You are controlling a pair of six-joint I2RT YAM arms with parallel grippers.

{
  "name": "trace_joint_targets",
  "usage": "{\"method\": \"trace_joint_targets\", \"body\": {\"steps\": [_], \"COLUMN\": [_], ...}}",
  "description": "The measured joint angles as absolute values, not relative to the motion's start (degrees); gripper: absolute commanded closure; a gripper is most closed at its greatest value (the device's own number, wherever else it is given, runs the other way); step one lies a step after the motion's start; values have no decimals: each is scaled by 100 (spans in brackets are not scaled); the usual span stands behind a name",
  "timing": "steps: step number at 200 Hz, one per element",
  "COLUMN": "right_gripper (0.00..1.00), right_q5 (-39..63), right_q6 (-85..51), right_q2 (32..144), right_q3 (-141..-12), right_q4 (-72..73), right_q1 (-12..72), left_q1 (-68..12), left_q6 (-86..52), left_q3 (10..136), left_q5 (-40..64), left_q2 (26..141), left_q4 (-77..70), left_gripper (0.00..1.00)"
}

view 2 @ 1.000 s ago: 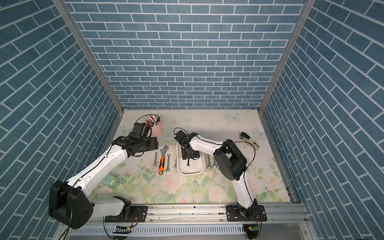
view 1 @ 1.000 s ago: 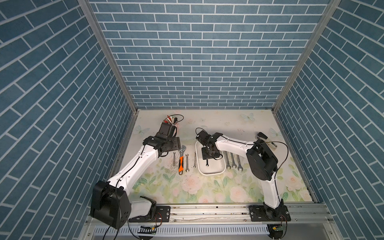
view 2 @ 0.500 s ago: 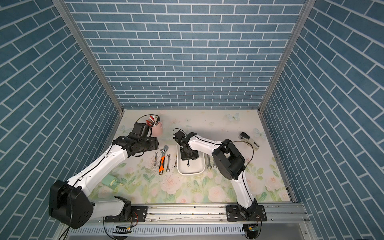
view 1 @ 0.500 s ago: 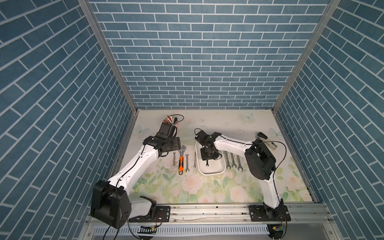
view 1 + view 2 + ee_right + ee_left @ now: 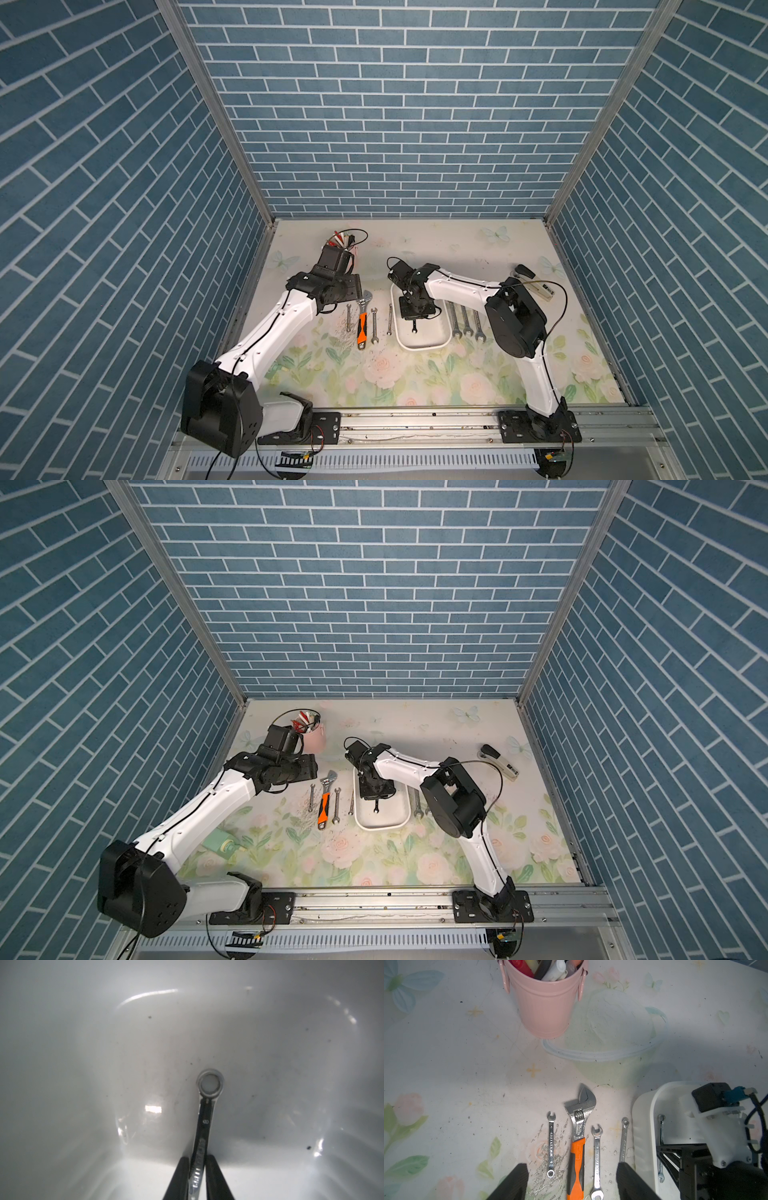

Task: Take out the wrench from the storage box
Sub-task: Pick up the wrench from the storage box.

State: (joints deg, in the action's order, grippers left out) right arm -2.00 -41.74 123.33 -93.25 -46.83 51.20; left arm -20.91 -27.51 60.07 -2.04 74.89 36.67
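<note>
A pink metal pen bucket [image 5: 546, 1005] is standing behind the orange-handled adjustable wrench [image 5: 578, 1138]; slim silver spanners [image 5: 550, 1145] are flanking it.

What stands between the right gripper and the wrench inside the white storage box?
Nothing visible does. The right gripper grips the wrench directly, inside the storage box, which has no lid on it.

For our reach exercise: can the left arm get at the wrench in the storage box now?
Probably not. The right gripper is down in the storage box, shut on the wrench and covering much of the opening. The left gripper hangs open outside.
</note>
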Motion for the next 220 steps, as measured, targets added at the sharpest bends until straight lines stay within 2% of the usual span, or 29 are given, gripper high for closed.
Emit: {"method": "trace_joint_targets", "body": {"steps": [31,152,220], "right_gripper": [91,92,93], "right_q5": [-183,-183,-355], "right_q6": [-4158,-4066,-4049], "right_q2": [12296,12154,11666], "right_q3": [-9288,-9229,-9231], "right_q4": [-4622,-4670,-4971], "right_q1": [5116,5017,4984], "left_q1": [-2091,-2091,-2091], "left_q6": [-2751,-2751,-2753], "left_q3": [6007,6007,6010], "left_q5": [-204,-228,-228], "left_q2": [7489,7489,7437], "left_q4": [3660,3677,3752], "left_gripper": [28,28,28]}}
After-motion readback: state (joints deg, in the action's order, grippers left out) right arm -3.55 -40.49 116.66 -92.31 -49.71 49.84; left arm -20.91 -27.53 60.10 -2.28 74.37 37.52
